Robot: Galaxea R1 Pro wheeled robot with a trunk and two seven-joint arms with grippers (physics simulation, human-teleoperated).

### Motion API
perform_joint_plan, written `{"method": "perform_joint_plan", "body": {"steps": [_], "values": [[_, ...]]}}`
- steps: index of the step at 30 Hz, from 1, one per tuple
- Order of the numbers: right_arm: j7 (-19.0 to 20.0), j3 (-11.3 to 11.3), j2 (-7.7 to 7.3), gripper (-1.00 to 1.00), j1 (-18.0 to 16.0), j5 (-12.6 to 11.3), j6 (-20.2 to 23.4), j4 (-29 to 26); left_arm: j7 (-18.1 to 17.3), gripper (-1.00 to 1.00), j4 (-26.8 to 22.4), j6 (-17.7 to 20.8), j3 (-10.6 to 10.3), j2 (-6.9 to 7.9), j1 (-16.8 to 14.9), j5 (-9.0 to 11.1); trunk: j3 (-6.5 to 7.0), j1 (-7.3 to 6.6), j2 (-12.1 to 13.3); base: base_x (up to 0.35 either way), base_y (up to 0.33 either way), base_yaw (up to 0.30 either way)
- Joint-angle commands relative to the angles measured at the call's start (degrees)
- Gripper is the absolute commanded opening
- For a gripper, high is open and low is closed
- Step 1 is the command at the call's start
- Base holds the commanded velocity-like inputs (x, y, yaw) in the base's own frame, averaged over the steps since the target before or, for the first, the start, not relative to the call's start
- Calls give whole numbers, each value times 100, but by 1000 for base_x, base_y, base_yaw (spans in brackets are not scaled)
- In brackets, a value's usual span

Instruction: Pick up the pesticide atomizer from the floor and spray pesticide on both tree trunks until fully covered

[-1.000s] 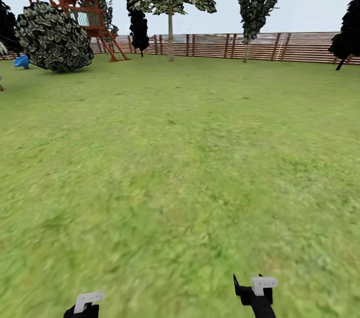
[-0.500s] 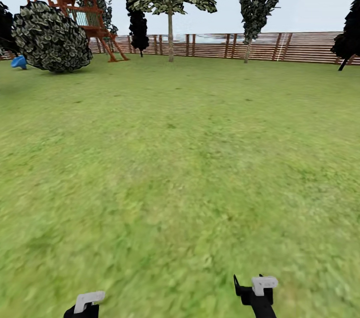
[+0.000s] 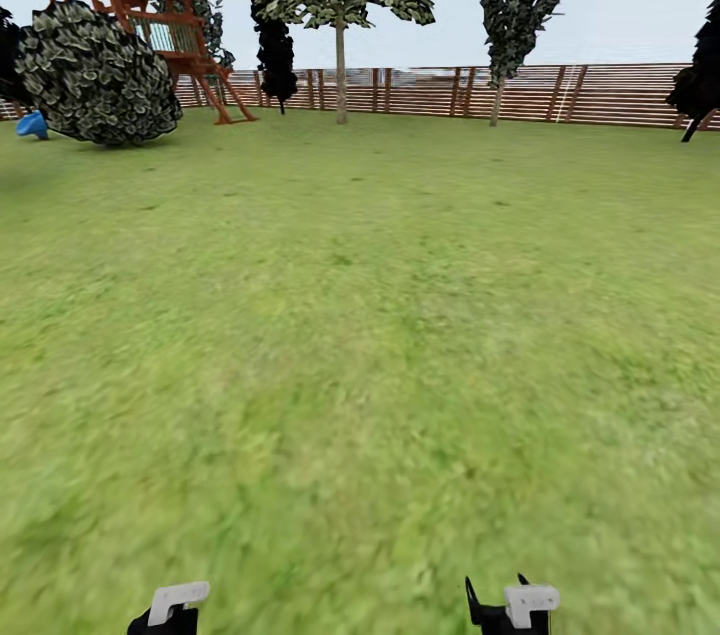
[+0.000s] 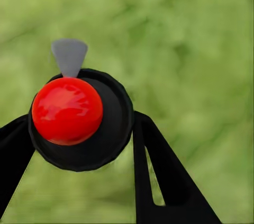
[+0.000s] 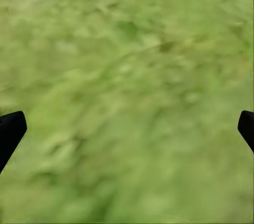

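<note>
The pesticide atomizer [image 4: 74,118], a round black body with a red knob and a grey nozzle tip, sits between the black fingers [image 4: 159,171] of my left gripper [image 4: 79,128], which is shut on it above the grass floor [image 3: 360,335]. In the head view the left gripper [image 3: 170,610] and the right gripper [image 3: 515,605] show at the bottom edge. The right gripper [image 5: 127,128] is open, its fingertips [image 5: 10,131] wide apart over bare grass. Two tall trees [image 3: 340,65] [image 3: 497,85] stand far ahead by the fence.
A brown slat fence [image 3: 560,95] closes the far side of the lawn. A round leafy bush [image 3: 95,75], a wooden playhouse [image 3: 150,5] and a blue object [image 3: 30,123] stand at the far left. Dark trees [image 3: 700,75] are at the far right.
The whole view has shifted a little: the bush and blue object slid left and the fence sits slightly lower. The right gripper shows lower at the picture's bottom edge.
</note>
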Motion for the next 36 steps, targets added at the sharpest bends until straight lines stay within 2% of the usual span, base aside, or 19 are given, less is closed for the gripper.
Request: {"method": "perform_joint_plan", "body": {"steps": [1,4,7,36], "values": [[-4,-4,16,100,12,-6,-11,143,-3,-100,-1,0,-2,0,0,0,0,0,0,339,0,0],[0,-6,27,100,23,-6,-17,615,-3,-100,-1,0,-5,0,0,0,0,0,0,339,0,0],[3,-7,8,100,25,-9,-18,706,-3,-100,-1,0,-5,0,1,0,0,0,0,339,0,0],[5,-7,-11,100,34,-11,-18,724,-2,-100,-5,0,3,0,2,0,0,0,0,339,0,0]]}}
